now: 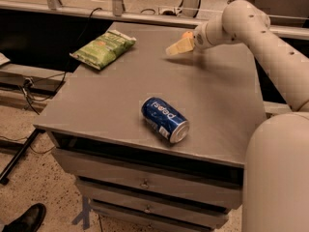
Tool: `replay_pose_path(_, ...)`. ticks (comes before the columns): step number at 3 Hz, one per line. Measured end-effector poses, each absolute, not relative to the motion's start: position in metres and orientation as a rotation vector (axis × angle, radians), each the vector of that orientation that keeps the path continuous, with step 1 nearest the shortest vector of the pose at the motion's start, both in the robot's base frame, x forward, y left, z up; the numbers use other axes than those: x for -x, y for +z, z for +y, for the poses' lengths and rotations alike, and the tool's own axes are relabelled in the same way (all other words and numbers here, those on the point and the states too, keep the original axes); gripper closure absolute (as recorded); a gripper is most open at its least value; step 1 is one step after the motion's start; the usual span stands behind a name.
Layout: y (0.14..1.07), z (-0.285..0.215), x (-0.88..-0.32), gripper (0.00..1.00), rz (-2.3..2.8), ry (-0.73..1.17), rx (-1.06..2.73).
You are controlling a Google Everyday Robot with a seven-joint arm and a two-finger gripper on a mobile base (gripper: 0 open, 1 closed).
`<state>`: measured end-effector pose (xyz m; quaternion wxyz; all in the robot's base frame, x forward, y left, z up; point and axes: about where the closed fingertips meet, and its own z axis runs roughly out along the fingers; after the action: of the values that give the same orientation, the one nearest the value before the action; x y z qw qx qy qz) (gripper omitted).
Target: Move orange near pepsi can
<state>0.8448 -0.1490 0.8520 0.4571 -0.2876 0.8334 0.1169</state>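
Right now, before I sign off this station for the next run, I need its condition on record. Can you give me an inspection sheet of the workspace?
Surface: grey cabinet top, flat, with drawers below.
Job's things: can lying on its side near the front edge; orange at the back, partly hidden by the hand, well apart from the can.
Clutter: green chip bag at the back left corner.
Hand: hand low over the back of the top, right by the orange; whether it holds it cannot be told.
Cables: black cables on the floor at the left.
Surroundings: a shoe at the lower left; a rail along the back.
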Motion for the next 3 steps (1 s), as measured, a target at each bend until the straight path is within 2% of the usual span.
replay_pose_path(1, 0.850, -0.141, -0.852, 0.18, 2.033, 0.309, 0.689)
replay_pose_path(3, 0.864, -0.145, -0.850, 0.65, 1.985, 0.303, 0.688)
